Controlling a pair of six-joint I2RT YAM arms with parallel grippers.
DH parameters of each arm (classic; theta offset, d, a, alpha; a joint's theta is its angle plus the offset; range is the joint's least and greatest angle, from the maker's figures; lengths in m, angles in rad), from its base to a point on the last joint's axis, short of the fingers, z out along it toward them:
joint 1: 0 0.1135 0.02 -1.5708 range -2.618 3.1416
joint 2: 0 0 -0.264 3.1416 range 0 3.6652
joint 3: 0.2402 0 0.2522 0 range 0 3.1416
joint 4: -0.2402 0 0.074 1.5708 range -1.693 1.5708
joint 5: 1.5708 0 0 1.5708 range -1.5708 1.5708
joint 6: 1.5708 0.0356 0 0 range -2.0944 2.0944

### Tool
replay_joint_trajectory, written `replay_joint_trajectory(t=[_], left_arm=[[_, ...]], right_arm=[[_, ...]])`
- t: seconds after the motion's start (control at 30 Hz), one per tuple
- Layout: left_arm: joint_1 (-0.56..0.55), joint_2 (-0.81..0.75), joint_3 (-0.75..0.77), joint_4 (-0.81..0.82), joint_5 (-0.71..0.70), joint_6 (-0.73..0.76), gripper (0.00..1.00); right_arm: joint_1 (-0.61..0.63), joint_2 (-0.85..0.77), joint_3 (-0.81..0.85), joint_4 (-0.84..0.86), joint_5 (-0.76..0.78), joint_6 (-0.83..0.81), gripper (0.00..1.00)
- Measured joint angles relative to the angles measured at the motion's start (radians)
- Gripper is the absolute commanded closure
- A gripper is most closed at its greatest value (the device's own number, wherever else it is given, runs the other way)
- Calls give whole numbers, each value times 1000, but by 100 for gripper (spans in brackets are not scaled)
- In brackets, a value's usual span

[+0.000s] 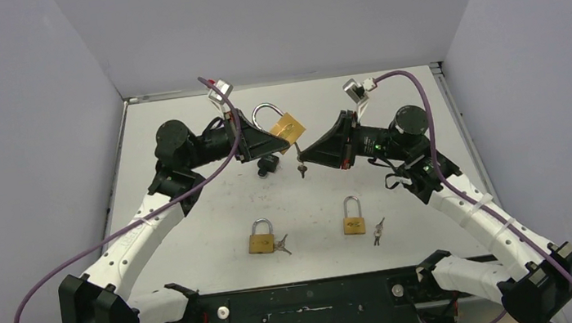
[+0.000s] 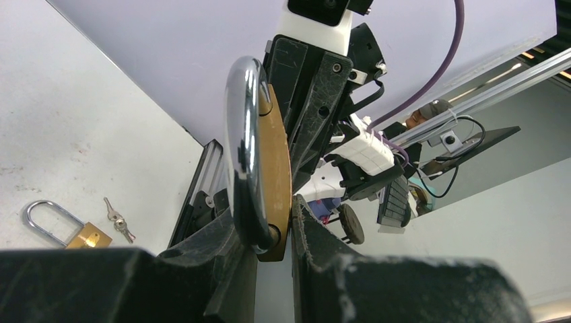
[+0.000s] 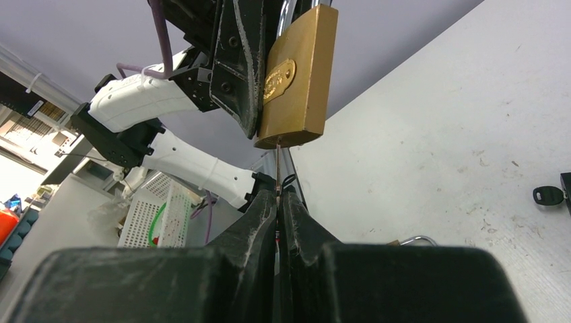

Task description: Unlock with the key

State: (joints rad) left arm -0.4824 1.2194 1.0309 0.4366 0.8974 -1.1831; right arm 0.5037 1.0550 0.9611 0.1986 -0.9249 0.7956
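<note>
My left gripper (image 1: 280, 136) is shut on a brass padlock (image 1: 287, 127), held in the air above the table's middle, with the silver shackle (image 1: 264, 115) pointing to the back. In the left wrist view the fingers (image 2: 222, 249) clamp the padlock's flat faces (image 2: 276, 175). My right gripper (image 1: 303, 156) is shut on a thin key (image 3: 277, 168). The key's blade rises from between the fingertips (image 3: 264, 208), and its tip meets the bottom face of the padlock (image 3: 296, 81) at the keyhole. A second key (image 1: 301, 170) dangles below the right gripper.
A black-headed key (image 1: 268, 165) lies on the table under the left gripper. Two more brass padlocks (image 1: 260, 239) (image 1: 353, 217) lie near the front, each with keys (image 1: 282, 246) (image 1: 378, 231) beside it. White walls enclose the table (image 1: 431, 160) on three sides.
</note>
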Motion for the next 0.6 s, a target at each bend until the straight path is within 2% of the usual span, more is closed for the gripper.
replay_joint_trajectory(t=[0.43, 0.6], left_arm=[[0, 0, -5, 19, 6, -9, 100], [5, -6, -8, 10, 32, 42, 100]], right_arm=[[0, 13, 6, -2, -9, -3, 100], [0, 27, 27, -34, -42, -4, 100]])
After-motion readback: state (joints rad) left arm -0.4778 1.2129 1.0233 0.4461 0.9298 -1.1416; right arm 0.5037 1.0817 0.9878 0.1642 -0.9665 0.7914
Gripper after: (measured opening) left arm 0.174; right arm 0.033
